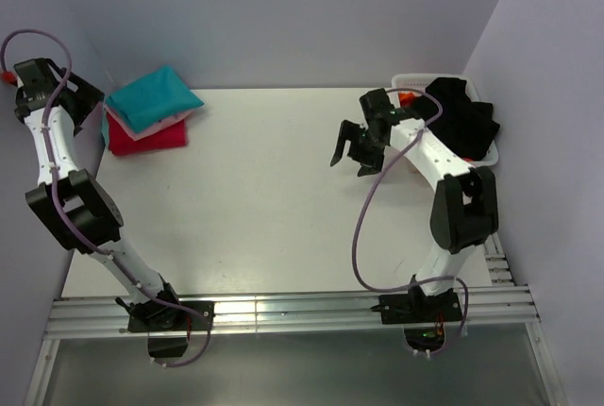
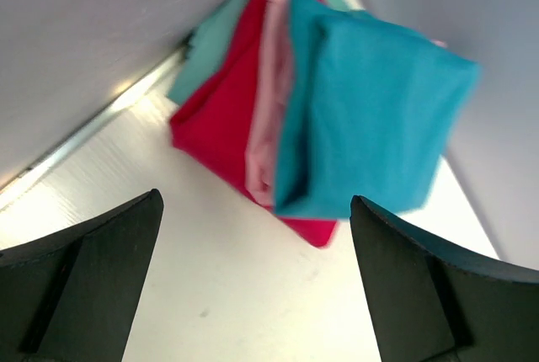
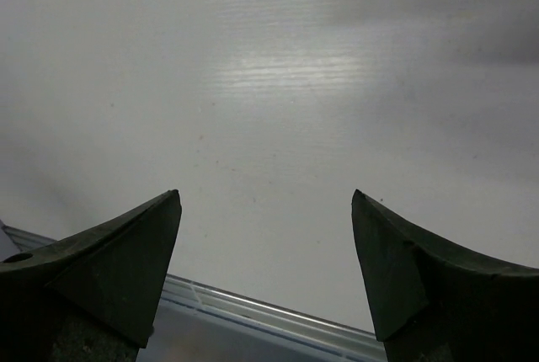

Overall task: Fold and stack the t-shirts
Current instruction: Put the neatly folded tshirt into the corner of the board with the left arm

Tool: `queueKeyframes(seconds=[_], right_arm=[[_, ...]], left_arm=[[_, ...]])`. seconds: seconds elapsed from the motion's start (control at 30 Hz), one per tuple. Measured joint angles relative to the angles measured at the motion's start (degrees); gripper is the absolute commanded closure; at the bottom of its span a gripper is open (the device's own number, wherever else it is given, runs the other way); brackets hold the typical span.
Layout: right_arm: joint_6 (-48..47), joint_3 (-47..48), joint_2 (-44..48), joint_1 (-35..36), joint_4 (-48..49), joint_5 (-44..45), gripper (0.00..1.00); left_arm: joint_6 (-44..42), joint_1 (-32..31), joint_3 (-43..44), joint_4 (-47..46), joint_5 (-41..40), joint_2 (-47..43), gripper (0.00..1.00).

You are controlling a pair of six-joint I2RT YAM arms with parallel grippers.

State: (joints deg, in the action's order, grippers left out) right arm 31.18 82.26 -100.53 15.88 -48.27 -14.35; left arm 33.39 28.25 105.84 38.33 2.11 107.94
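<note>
My left gripper (image 2: 254,206) was spread wide and grasped nothing, both dark fingers (image 2: 93,278) clear of any cloth. It hung at the far left corner of the white counter (image 1: 264,227), close against the wall and just beside a folded stack. The stack lay in that corner: a teal soft cloth t-shirt (image 2: 379,118) on top, a pale pink cloth t-shirt (image 2: 265,126) as a thin layer under it, and a red cloth t-shirt (image 2: 215,118) at the bottom. A paler teal edge showed beneath the red, though I could not tell what it belonged to. My right gripper (image 1: 349,156) was likewise wide open and empty, its tips pointed down over bare counter and apart from the surface, toward the far right. It sat just left of the white plastic lattice basket (image 1: 408,78) standing in the far right corner. A crumpled black cloth t-shirt (image 1: 462,118) filled that basket and spilled over its rim, and the orange cable plug on my right arm's wrist showed at the basket's left side.
</note>
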Motion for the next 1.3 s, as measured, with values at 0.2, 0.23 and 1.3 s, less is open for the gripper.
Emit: queueKeyframes(seconds=[0.2, 0.23, 1.3], right_arm=[[-0.37, -8.59, 13.25, 5.05, 3.48, 1.99, 0.1], [-0.28, -10.56, 16.04, 5.88, 3.78, 2.4, 0.1], [2.43, -26.82, 40.22, 6.75, 5.62, 7.72, 0.07]], left_arm=[[-0.42, -9.49, 1.22, 0.5, -1.33, -4.74, 0.01], [-0.68, -11.13, 1.46, 0.24, -0.96, -4.74, 0.01], [-1.16, -17.81, -1.95, 3.37, -1.11, -9.57, 0.01]])
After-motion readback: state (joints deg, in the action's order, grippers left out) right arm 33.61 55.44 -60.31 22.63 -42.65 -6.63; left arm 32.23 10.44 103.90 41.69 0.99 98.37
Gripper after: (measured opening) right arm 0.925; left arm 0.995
